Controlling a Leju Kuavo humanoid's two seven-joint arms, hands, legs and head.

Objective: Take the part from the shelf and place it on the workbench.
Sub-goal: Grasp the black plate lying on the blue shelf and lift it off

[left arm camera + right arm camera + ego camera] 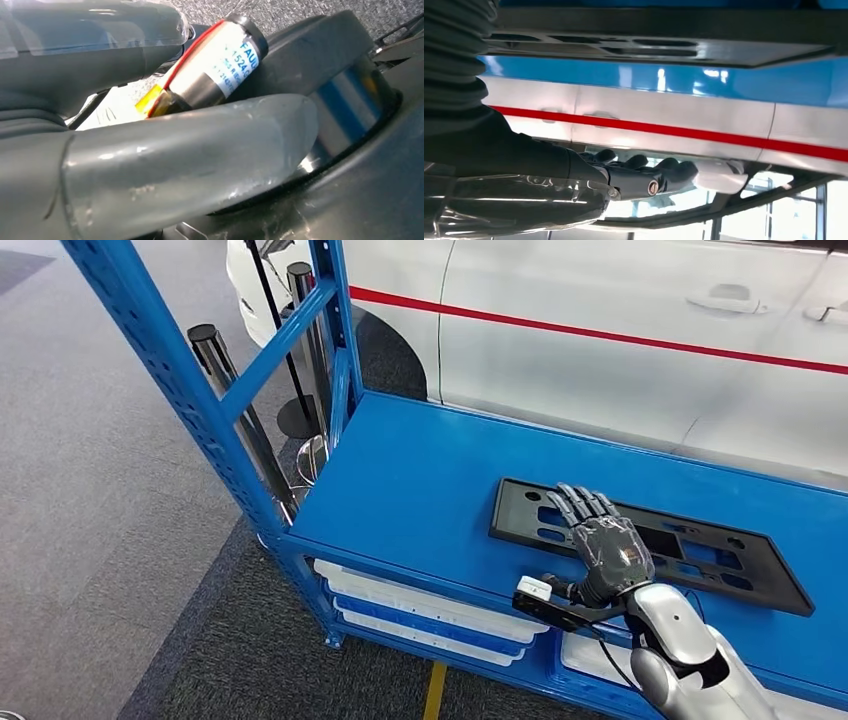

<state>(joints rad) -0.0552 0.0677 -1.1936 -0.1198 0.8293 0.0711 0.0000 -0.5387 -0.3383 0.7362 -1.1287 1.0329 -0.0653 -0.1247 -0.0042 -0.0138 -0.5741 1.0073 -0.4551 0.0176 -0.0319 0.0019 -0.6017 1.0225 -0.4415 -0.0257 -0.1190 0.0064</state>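
I'm seeing my right hand (pixel 603 548) hovering with fingers spread flat over the black part (pixel 700 558), part lying on the blue shelf (pixel 420 480), left hand (pixel 150 165) state I cannot tell.

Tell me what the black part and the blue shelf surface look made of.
Black part: likely moulded plastic, matte, with cut-out slots and no glare. Blue shelf surface: seemingly painted metal, smooth and slightly glossy, with perforated steel-style uprights beside it.

Black part (pixel 690 550) partly hidden under right robot hand (pixel 608 545)
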